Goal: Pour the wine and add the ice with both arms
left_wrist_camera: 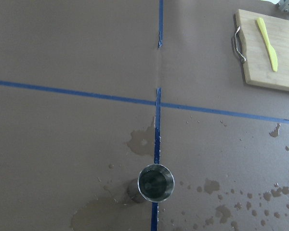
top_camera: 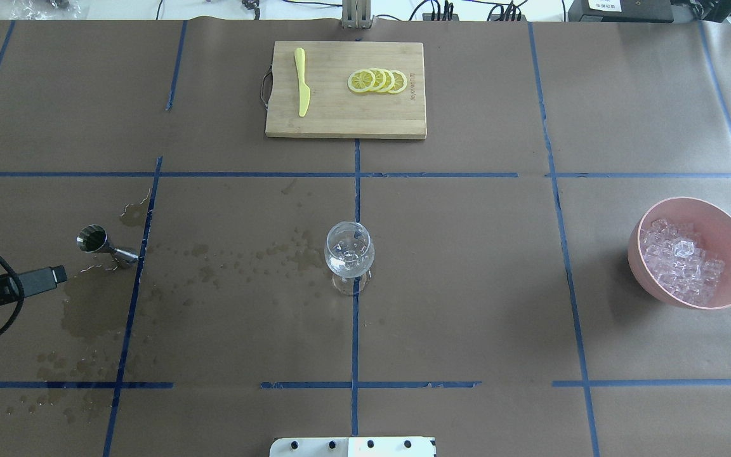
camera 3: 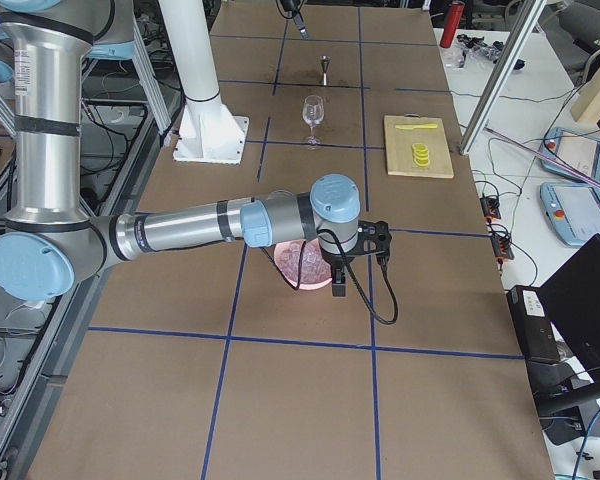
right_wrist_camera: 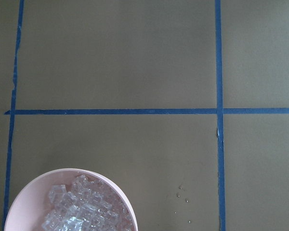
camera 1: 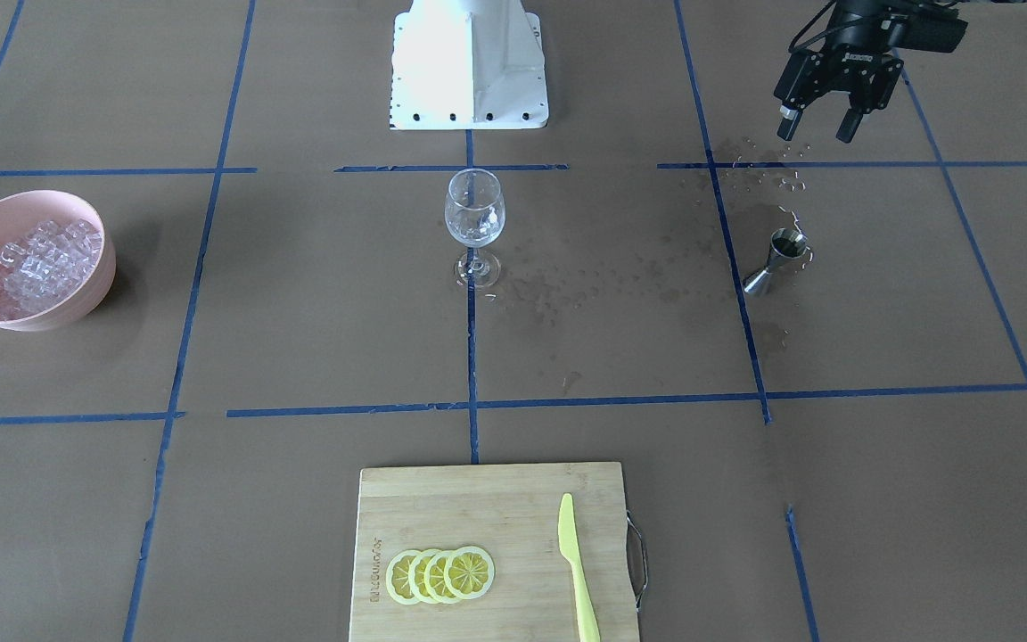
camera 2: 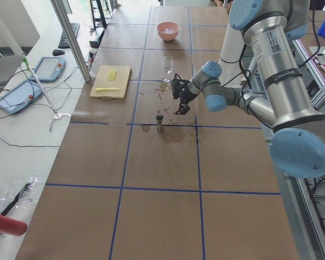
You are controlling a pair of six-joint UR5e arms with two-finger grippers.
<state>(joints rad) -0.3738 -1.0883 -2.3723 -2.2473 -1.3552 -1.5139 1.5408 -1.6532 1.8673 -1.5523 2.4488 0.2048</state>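
**Front-facing view.** You saw the left gripper (camera 1: 817, 125) hanging above wet stains (camera 1: 759, 169) on the paper. Its fingers were spread and held nothing. The jigger (camera 1: 778, 259) stood apart from it, on the near side. The wine glass (camera 1: 474, 218) stood upright at centre. The ice (camera 1: 36, 263) lay heaped in the pink bowl (camera 1: 77, 303) at far left.

**Overhead view.** You found the jigger (top_camera: 100, 244) well left of the wine glass (top_camera: 349, 257). You could not tell whether either held the wine.

**Left side view.** The left gripper (camera 2: 180, 100) hovered near the jigger (camera 2: 159, 122).

**Right side view.** The right gripper (camera 3: 340, 278) hung at the pink bowl (camera 3: 305, 283). Its fingers stood open.

**Left wrist view.** You looked down into the jigger (left_wrist_camera: 155, 183), which stood on a blue tape line (left_wrist_camera: 157, 125).

**Right wrist view.** The pink bowl (right_wrist_camera: 26, 204) of ice (right_wrist_camera: 82, 211) sat at lower left.
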